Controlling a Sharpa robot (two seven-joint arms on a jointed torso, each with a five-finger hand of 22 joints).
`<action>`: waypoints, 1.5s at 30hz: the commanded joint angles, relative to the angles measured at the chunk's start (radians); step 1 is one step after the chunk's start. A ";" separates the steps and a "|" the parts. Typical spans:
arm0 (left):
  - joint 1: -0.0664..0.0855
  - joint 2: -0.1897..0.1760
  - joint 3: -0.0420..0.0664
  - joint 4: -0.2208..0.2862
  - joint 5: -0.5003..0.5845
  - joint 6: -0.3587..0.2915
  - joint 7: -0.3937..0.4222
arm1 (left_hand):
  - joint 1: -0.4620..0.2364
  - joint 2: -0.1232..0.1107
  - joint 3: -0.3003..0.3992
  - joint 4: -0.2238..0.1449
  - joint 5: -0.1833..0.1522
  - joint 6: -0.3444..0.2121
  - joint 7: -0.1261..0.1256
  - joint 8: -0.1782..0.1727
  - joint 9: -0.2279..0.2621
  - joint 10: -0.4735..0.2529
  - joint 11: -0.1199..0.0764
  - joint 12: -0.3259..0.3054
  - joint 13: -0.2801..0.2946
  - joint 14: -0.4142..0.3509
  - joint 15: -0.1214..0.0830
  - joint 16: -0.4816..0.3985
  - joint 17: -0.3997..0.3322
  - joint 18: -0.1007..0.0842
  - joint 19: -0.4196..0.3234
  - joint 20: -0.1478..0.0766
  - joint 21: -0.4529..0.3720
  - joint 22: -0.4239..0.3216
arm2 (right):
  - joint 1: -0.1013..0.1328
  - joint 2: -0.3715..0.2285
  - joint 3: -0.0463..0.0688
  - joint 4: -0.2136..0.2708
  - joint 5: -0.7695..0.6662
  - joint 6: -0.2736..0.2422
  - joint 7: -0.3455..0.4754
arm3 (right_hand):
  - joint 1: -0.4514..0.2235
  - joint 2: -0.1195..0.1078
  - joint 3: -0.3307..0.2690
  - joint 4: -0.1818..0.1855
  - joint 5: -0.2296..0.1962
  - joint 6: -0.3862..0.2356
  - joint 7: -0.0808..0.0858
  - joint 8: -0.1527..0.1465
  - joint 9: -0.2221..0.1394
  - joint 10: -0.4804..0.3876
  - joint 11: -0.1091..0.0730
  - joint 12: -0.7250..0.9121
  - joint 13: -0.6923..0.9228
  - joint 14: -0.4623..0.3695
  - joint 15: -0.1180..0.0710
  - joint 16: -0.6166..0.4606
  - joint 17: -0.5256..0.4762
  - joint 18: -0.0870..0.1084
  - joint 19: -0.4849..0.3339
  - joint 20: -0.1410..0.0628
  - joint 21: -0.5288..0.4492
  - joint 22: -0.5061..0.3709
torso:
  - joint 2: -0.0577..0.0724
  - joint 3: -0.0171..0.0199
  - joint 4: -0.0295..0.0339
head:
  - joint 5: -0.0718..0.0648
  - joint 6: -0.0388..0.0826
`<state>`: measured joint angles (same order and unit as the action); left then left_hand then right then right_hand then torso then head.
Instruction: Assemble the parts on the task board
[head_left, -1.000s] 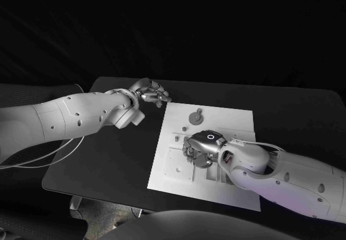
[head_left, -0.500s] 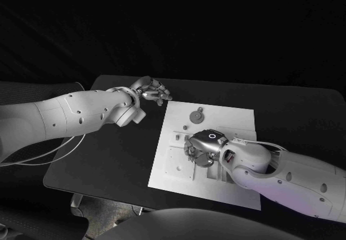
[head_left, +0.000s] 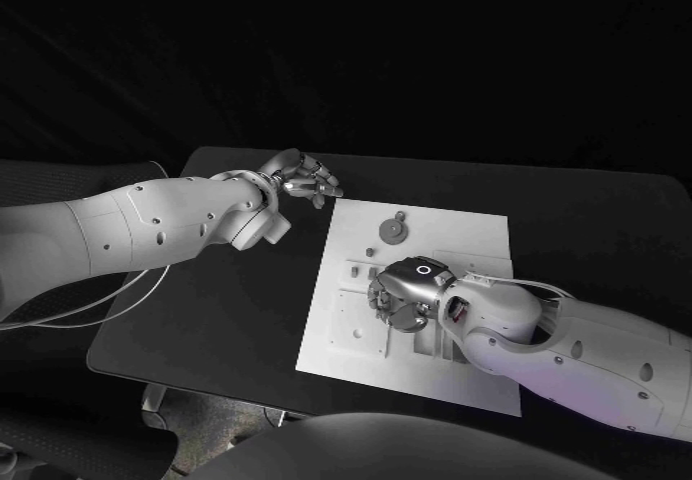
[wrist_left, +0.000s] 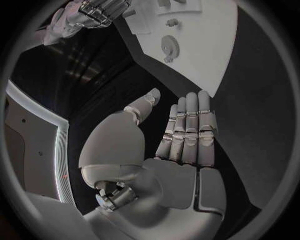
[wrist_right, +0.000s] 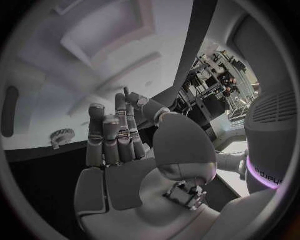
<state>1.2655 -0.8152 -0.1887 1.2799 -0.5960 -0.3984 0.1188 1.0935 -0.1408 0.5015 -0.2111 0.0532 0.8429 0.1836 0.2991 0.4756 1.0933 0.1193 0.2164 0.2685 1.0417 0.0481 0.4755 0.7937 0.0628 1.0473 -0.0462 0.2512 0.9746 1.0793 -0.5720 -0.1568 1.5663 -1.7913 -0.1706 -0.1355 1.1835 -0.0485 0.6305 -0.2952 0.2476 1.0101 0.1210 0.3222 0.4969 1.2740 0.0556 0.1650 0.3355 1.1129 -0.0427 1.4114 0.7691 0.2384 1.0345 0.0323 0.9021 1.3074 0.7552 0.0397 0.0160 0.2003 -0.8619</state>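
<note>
The white task board (head_left: 462, 235) lies in the middle of the black table. A round grey part (head_left: 392, 232) sits on its far half, also seen as the round part (wrist_left: 169, 48) and the round part (wrist_right: 60, 136). My right hand (head_left: 404, 292) hangs over the board's middle, fingers pointing down at the slots and hiding what lies under them. In its wrist view the right hand (wrist_right: 119, 140) has its fingers side by side, thumb tip up against the fingertips, and nothing in the palm. My left hand (head_left: 296, 180) hovers off the board's far left corner; the left hand (wrist_left: 181, 135) is flat and holds nothing.
Small fittings (head_left: 351, 268) and a square recess (head_left: 358, 338) mark the board's left part. Bare black table (head_left: 216, 310) stretches left of the board, beneath my left arm. The table's front edge runs close to the board's near corner.
My left arm has stayed in place. The right hand stays over the board's middle with almost no movement.
</note>
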 joint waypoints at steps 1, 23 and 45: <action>0.001 0.001 0.001 0.002 -0.003 -0.003 0.003 | 0.006 0.001 0.000 0.005 0.002 -0.007 0.000 0.006 -0.001 -0.003 0.006 -0.003 -0.002 0.006 0.003 -0.004 0.002 0.011 0.006 -0.002 -0.004 0.002 | -0.001 0.001 0.000 0.000 -0.011 0.019 0.009 | 0.000 0.012 0.003 0.002 0.005 0.008 -0.001 0.003 0.001 0.006 0.001 -0.006 0.002 0.000 -0.009 -0.001 -0.002 0.023 -0.003 -0.008 -0.001 0.007 | 0.000 -0.0003 0.0003 | 0.003 -0.003; 0.001 0.000 0.001 0.004 -0.003 -0.003 0.001 | 0.006 0.002 -0.001 0.006 0.002 -0.007 0.000 0.007 -0.002 -0.003 0.006 -0.005 -0.002 0.006 0.003 -0.007 0.005 0.011 0.006 -0.002 -0.005 0.002 | -0.001 0.011 -0.001 -0.004 -0.011 0.041 0.011 | -0.001 0.012 0.003 0.002 0.006 0.007 0.000 0.002 0.001 0.006 0.001 -0.008 0.002 0.000 -0.009 -0.001 -0.002 0.023 -0.003 -0.008 -0.001 0.007 | 0.000 -0.0008 0.0002 | 0.009 -0.011; 0.001 -0.003 0.001 0.006 -0.003 -0.004 -0.001 | 0.005 0.002 -0.001 0.007 0.001 -0.007 0.000 0.007 -0.002 -0.002 0.006 -0.006 -0.002 0.007 0.003 -0.009 0.007 0.011 0.006 -0.002 -0.006 0.003 | -0.001 0.019 -0.006 -0.015 -0.019 0.040 0.008 | -0.006 0.006 0.000 0.003 0.004 0.002 0.003 -0.002 -0.001 0.002 0.004 -0.017 0.002 -0.001 -0.005 0.001 -0.001 0.023 -0.005 -0.007 -0.002 0.008 | 0.000 0.0000 0.0001 | 0.008 -0.011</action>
<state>1.2657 -0.8185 -0.1887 1.2840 -0.5966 -0.3985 0.1129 1.0935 -0.1408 0.5015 -0.2111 0.0532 0.8430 0.1836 0.3031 0.4750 1.0934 0.1192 0.2159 0.2679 1.0417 0.0481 0.4717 0.7996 0.0630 1.0471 -0.0460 0.2512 0.9760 1.0820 -0.5540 -0.1593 1.5508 -1.7955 -0.1451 -0.1309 1.1860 -0.0461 0.6289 -0.2968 0.2519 1.0086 0.1224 0.3132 0.4963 1.2725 0.0541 0.1508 0.3366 1.1126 -0.0457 1.4113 0.7683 0.2384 1.0308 0.0323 0.9021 1.3080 0.7552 0.0390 0.0162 0.2081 -0.8727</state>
